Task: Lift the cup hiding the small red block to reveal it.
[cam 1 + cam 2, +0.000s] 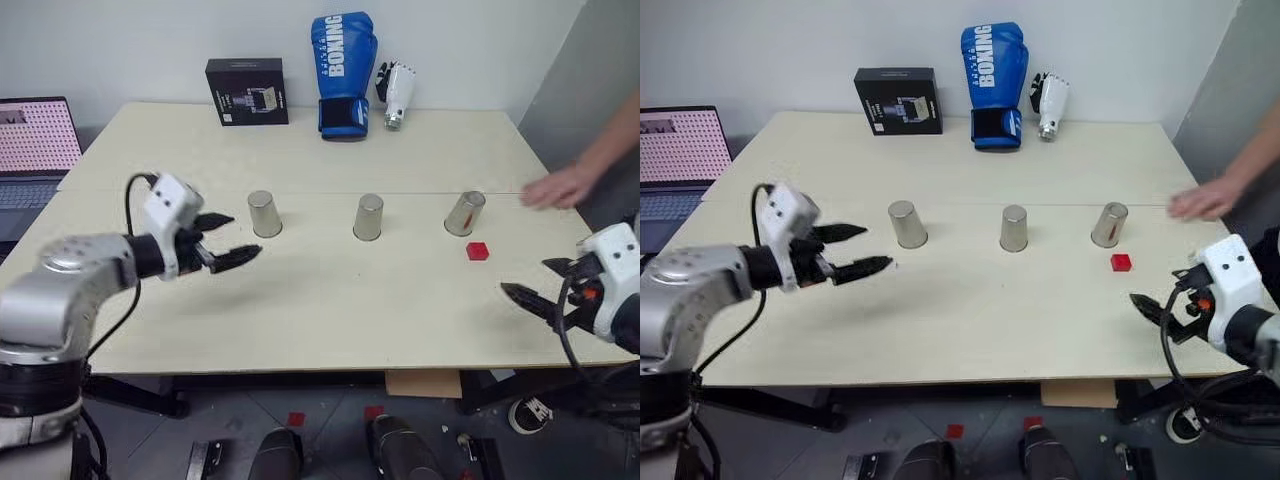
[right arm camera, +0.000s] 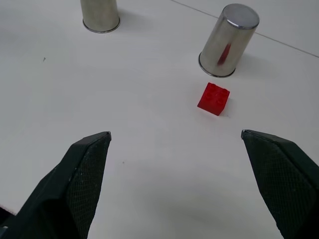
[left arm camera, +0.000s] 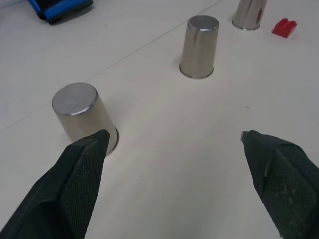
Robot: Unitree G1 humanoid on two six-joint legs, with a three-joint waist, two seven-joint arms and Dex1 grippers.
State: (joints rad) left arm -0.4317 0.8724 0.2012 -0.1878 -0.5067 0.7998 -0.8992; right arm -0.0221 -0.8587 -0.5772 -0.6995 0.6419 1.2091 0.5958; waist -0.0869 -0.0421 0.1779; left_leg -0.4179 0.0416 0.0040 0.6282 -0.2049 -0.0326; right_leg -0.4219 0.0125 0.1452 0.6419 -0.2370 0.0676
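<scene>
The small, flat, bright red squarish block [image 1: 477, 251] is shown lying uncovered on the pale beige worktop [image 1: 330, 310], just beside the base of the rightmost silvery metal cup [image 1: 465, 213], on the side nearer the robot. That cup stands upturned and appears slightly tilted; a red reflection of the block is seen on its wall in the right wrist view. Two further upturned silvery cups, the middle cup [image 1: 368, 217] and the left cup [image 1: 265, 213], are set in a row with it, well apart from one another.

Since the block is in plain sight, the hiding is judged not yet done; the step in hand is taken to be waiting before any lift. The next move would call for the block to be covered, the concealing cup to be noted, and that cup to be closed on squarely and raised straight up.

The right gripper [image 1: 540, 290] is held near the block, on the robot's side of it, with its black fingers spread wide and nothing held. The left gripper [image 1: 228, 240] hovers close to the left cup, likewise wide open and empty, well apart from the block.

A person's hand [image 1: 560, 186] is seen reaching over the far right edge of the worktop, near the rightmost cup.
</scene>
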